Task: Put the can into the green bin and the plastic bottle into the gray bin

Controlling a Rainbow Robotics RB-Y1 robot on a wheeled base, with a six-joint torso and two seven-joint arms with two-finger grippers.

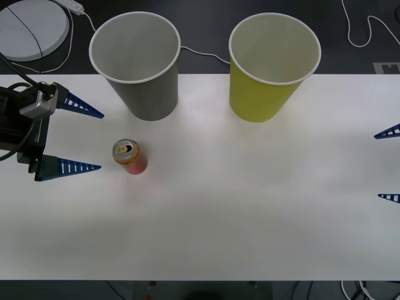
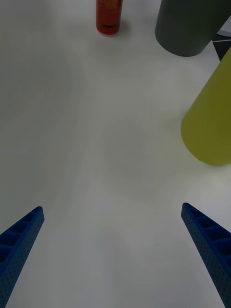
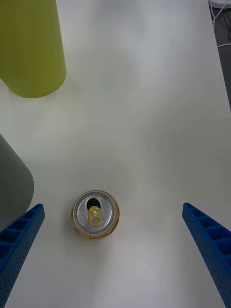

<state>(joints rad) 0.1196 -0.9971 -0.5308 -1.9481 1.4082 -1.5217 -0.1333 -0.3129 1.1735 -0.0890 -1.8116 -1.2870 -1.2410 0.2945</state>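
1. Your left gripper (image 1: pixel 90 140) hovered over the white table (image 1: pixel 250 206) near its left edge, blue ribbed fingers spread wide and released, gripping nothing.
2. The small red-orange metal drink can (image 1: pixel 129 156) stood upright on the table just beyond those fingertips, nearer the middle than the left edge, gold-silver top and pull tab facing up.
3. In your left wrist view the can (image 3: pixel 96 214) sat between the two fingers (image 3: pixel 19 240), closer to one of them and touching neither.
4. The large gray cup-shaped bin (image 1: pixel 140 69) stood upright at the far edge of the table, behind the can, well apart from it.
5. The large yellow-green cup-shaped bin (image 1: pixel 270 69) stood upright beside the gray one, also at the far edge, toward the right.
6. Your right gripper (image 1: pixel 389 165) waited at the right edge of the table, fingers parted and released, well apart from both bins and the can.
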